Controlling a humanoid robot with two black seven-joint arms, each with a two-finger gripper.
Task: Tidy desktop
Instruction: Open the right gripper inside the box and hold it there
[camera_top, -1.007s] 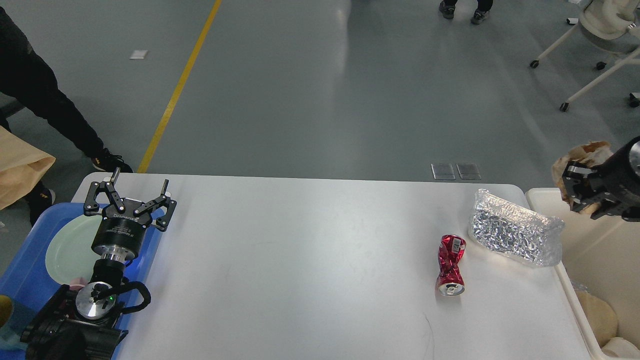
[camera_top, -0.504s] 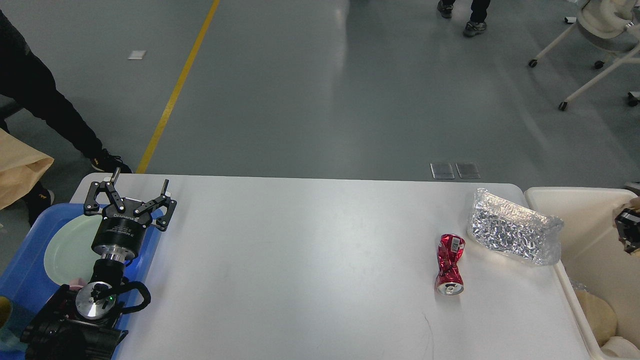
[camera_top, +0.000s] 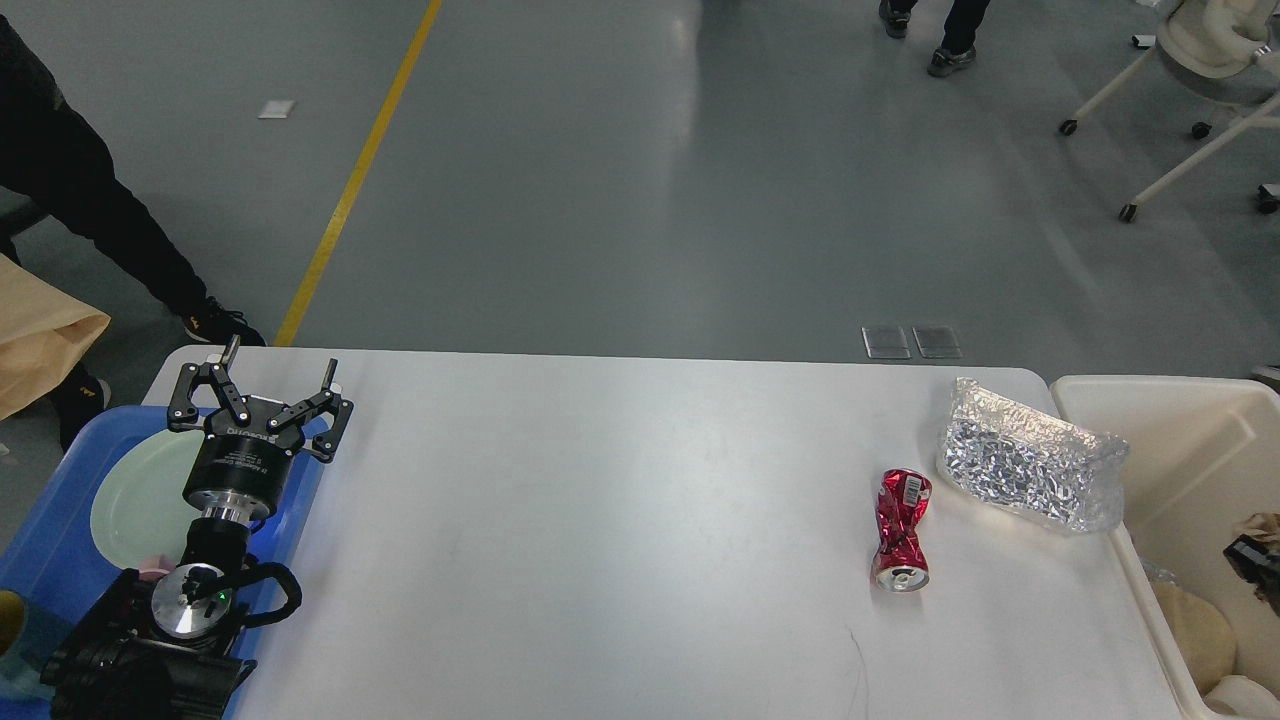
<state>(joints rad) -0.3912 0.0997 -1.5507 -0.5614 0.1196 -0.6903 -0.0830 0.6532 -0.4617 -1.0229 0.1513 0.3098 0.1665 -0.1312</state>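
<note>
The white desktop carries a crushed red can and a crinkled silver foil bag at its right side. My left gripper is open and empty, over the left edge of the desktop, above the blue tray. Only a dark tip of my right gripper shows at the right edge, low inside the cream bin, with a scrap of brown paper right above it. Its fingers cannot be told apart.
A pale green plate lies in the blue tray. The cream bin holds tan and white waste at its near end. People's legs stand on the grey floor at far left and far top. A wheeled chair frame stands at top right.
My right gripper, with the brown paper at it, has dropped from above the bin's rim down into the bin and toward the right edge. The left arm, can and foil bag have not moved.
</note>
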